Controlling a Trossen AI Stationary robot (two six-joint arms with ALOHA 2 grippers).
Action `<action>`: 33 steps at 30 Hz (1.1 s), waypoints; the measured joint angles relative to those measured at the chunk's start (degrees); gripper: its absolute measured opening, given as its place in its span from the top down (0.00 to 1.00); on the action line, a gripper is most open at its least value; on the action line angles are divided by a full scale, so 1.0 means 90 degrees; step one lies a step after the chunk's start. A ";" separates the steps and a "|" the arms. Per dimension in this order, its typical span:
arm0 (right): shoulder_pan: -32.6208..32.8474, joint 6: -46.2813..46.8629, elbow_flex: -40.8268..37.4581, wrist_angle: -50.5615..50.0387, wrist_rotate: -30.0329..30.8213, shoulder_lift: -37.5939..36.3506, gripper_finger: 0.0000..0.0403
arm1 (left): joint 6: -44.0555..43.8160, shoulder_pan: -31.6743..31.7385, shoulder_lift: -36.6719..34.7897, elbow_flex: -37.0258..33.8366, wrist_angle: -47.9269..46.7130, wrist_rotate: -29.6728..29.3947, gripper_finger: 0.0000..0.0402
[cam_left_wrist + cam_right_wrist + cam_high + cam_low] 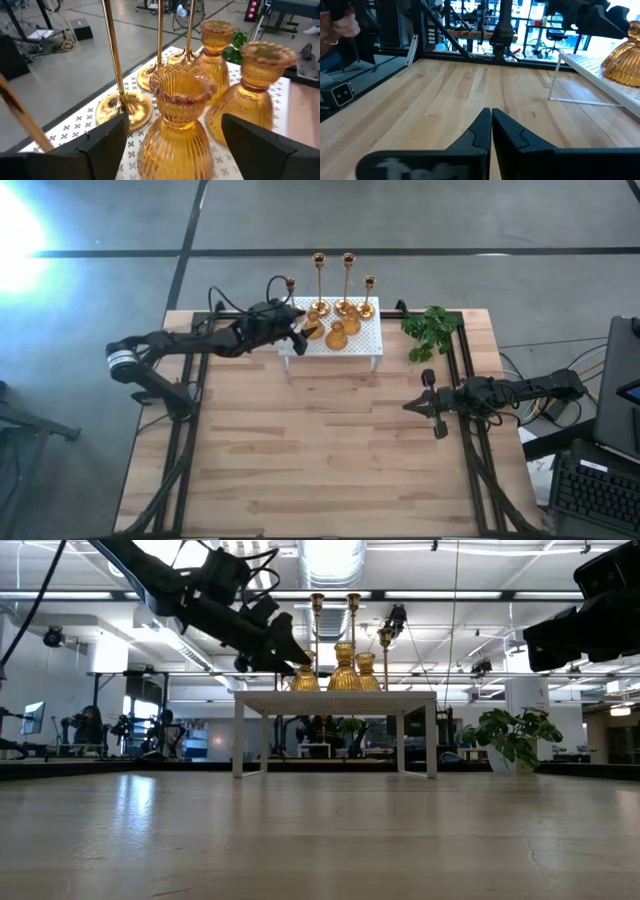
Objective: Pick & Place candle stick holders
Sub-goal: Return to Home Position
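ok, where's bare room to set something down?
Free: wood tabletop in front of the white stand, out to the near edge. Crowded: stand top, packed with candle holders, left claw open at its left end. Right claw hangs shut at right; plant sprig at far right corner.

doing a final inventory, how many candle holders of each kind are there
tall gold stems: 4
squat amber holders: 3
total: 7
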 joint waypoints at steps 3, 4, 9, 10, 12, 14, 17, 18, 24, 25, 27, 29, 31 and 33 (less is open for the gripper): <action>0.0002 0.0000 0.0000 0.0000 -0.0001 0.0000 0.98 | -0.0051 -0.0078 -0.0191 0.0000 -0.0257 0.0040 0.19; 0.0000 0.0000 0.0001 0.0000 0.0001 0.0000 0.98 | -0.0053 -0.0123 -0.0253 -0.0002 -0.0347 0.0046 0.20; 0.0000 0.0000 -0.0001 0.0000 -0.0001 0.0000 0.98 | -0.0080 -0.0364 -0.0604 -0.0002 -0.0736 0.0041 0.20; 0.0000 0.0000 0.0000 0.0000 0.0000 0.0000 0.98 | -0.0109 -0.0426 -0.0690 -0.0006 -0.0850 0.0042 0.20; 0.0000 0.0000 0.0001 0.0000 -0.0001 -0.0002 0.98 | -0.0175 -0.0588 -0.0876 -0.0062 -0.0985 0.0043 0.20; 0.0000 0.0000 0.0001 0.0000 0.0004 0.0000 0.98 | -0.0244 -0.0786 -0.1113 -0.0186 -0.1059 0.0043 0.20; 0.0002 0.0000 -0.0001 0.0000 0.0001 0.0000 0.98 | -0.0352 -0.1149 -0.1489 -0.0435 -0.1060 0.0043 0.20; 0.0000 0.0000 -0.0001 0.0000 0.0001 0.0000 0.98 | -0.0389 -0.1278 -0.1609 -0.0505 -0.1053 0.0043 0.20; 0.0000 0.0000 -0.0001 0.0000 0.0001 0.0000 0.98 | -0.0594 -0.2029 -0.2207 -0.0904 -0.0558 0.0043 0.21; 0.0000 0.0000 -0.0001 0.0000 0.0000 0.0000 0.98 | -0.0672 -0.2135 -0.2273 -0.0930 -0.0536 0.0043 0.21; 0.0000 0.0000 0.0001 0.0000 0.0001 0.0000 0.98 | -0.0726 -0.2257 -0.2389 -0.0935 -0.0555 0.0046 0.21; 0.0002 0.0000 -0.0001 0.0000 -0.0001 0.0000 0.98 | -0.0727 -0.2324 -0.2452 -0.0929 -0.0548 0.0043 0.21; 0.0000 0.0000 0.0000 0.0000 0.0001 0.0000 0.98 | -0.0720 -0.2341 -0.2501 -0.0928 -0.0601 0.0050 0.21; 0.0000 0.0000 0.0001 0.0000 -0.0001 0.0000 0.98 | -0.0584 -0.2341 -0.2670 -0.0928 -0.0971 0.0092 0.21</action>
